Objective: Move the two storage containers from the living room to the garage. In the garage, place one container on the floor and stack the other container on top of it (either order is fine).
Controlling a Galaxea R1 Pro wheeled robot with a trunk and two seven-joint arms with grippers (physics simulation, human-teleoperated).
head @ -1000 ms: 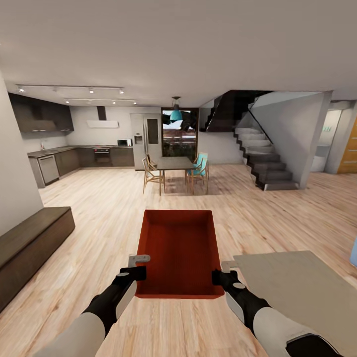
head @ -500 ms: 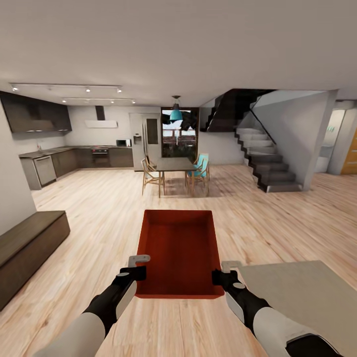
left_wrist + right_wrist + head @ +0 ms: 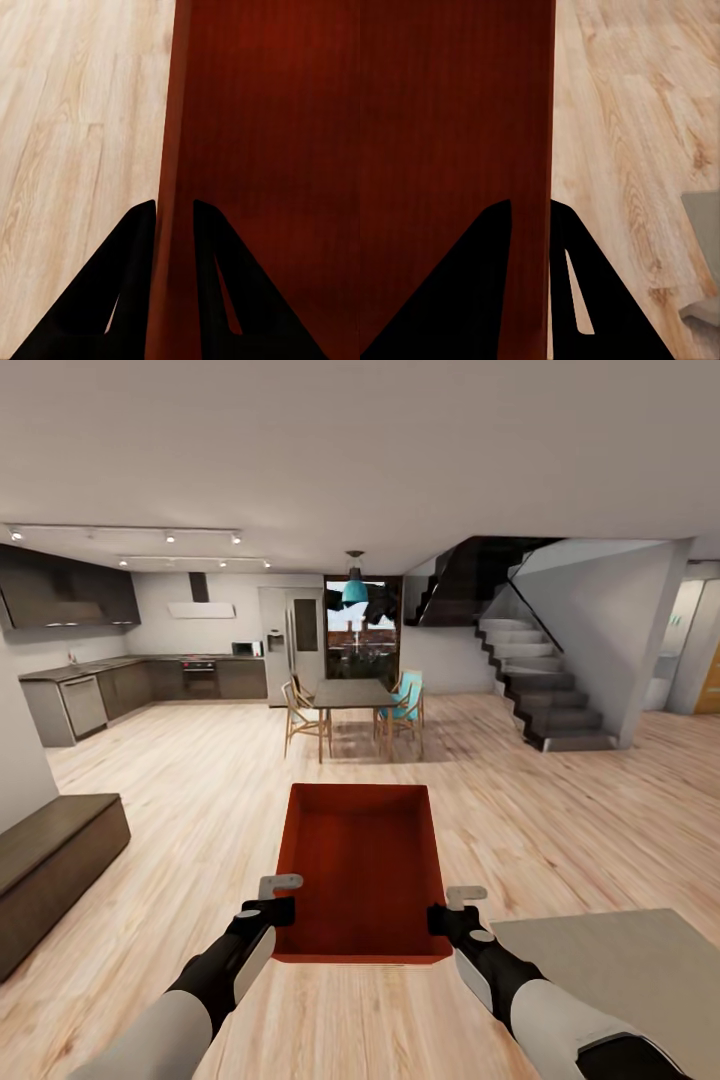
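**Transit in progress: one container carried, garage not yet in sight**

Nearest the rig, the left gripper (image 3: 268, 911) is clamped over one side wall of the storage container (image 3: 362, 865), with one finger (image 3: 139, 247) outside the wall and the other inside. The right gripper (image 3: 447, 918) is clamped the same way on the opposite wall. The container hangs level between the two, open side up, over the wood-plank floor (image 3: 200, 800).

Just beyond the right gripper lies a pale rug (image 3: 620, 960). Off to the left gripper's side sits a dark bench (image 3: 50, 860). Well ahead of the container stand a dining table (image 3: 352, 692) with chairs, a kitchen (image 3: 150, 670) and a staircase (image 3: 545, 695).

Judgement: this is the carrying leg for the first container. The next move calls for steady driving toward the garage with both grips unchanged and the load kept level.

Against the earlier frames, the bench, rug and kitchen have shifted in view, consistent with the camera moving; arms and container hold the same pose.
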